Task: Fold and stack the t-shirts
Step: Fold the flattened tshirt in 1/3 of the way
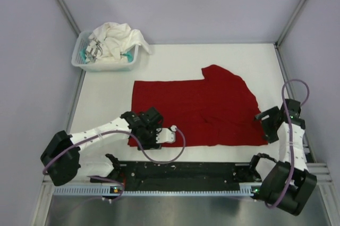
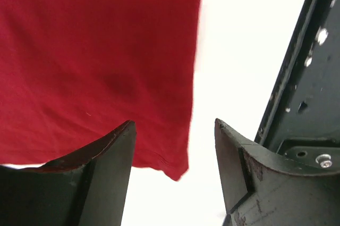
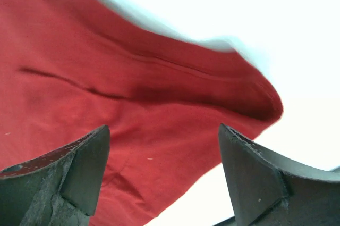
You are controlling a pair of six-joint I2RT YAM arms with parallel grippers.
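1. Facing the near-left corner of the red t-shirt point(image 1: 202, 111), the left claw point(image 2: 175, 125) has its jaws spread apart, clamping nothing. The hem corner lies just ahead, between the fingertips. A black base rail point(image 2: 305, 72) runs to the claw's right.
2. The right claw point(image 3: 164, 130) also has its jaws apart and empty. The shirt's near-right corner, its edge rumpled, lies just ahead of it.
3. The red t-shirt lies spread flat on the white desk point(image 1: 106, 93) between the two claws.
4. Far beyond the left claw, the white t-shirt point(image 1: 114, 40) sits crumpled in a white slatted basket point(image 1: 79, 59).
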